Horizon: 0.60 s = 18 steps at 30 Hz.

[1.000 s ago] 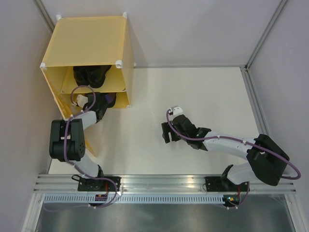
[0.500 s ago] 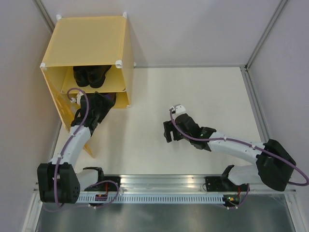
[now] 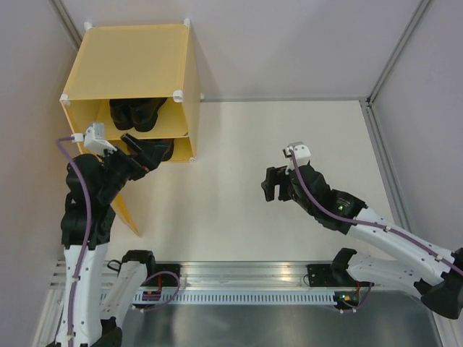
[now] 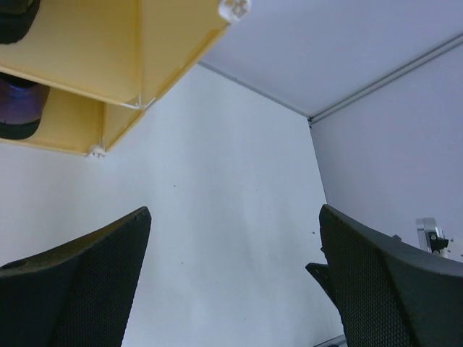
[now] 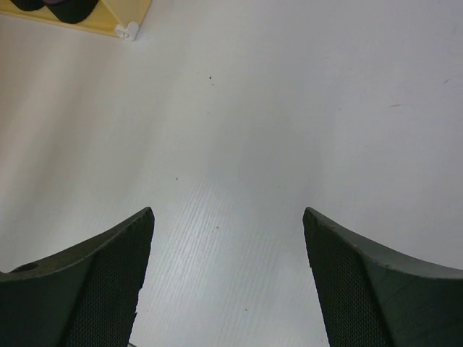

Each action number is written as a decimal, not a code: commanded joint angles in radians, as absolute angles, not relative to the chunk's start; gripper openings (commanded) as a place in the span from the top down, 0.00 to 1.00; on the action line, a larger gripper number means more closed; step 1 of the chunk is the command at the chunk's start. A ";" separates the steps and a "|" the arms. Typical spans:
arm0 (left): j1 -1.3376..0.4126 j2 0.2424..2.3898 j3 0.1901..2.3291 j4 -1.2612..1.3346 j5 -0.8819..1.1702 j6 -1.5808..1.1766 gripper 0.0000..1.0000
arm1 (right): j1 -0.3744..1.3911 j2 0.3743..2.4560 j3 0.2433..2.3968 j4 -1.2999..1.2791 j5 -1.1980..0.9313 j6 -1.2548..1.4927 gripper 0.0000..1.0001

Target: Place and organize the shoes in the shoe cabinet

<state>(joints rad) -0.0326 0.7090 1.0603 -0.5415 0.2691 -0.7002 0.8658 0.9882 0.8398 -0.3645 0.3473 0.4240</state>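
Note:
The yellow shoe cabinet (image 3: 134, 58) stands at the far left with its door (image 3: 130, 215) swung open toward me. A black pair of shoes (image 3: 137, 112) sits on the upper shelf. In the left wrist view a purple shoe (image 4: 18, 108) lies in the lower compartment, under a black shoe (image 4: 14, 14). My left gripper (image 3: 148, 150) hovers just in front of the lower compartment; it (image 4: 234, 210) is open and holds nothing. My right gripper (image 3: 273, 184) hangs over the middle of the table, and it (image 5: 228, 211) is open and empty too. The cabinet's bottom corner (image 5: 108, 22) shows at the top left of the right wrist view.
White walls close in the table on the left, back and right. A metal rail (image 3: 246, 275) with both arm bases runs along the near edge. The open door leans out partly behind the left arm.
My left arm has risen and drawn back from the lower compartment while its jaws spread wide. My right gripper has moved right and slightly farther from me.

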 commanded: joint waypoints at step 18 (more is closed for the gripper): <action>-0.034 0.388 1.293 -1.009 -0.250 -0.468 0.00 | 0.862 0.661 0.824 -0.681 0.549 0.511 0.11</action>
<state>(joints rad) -0.0330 0.3943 1.3151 -0.9482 -0.1864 -0.5156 0.8658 0.6750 0.8433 -0.6479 0.5186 0.4885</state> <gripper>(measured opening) 0.995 0.885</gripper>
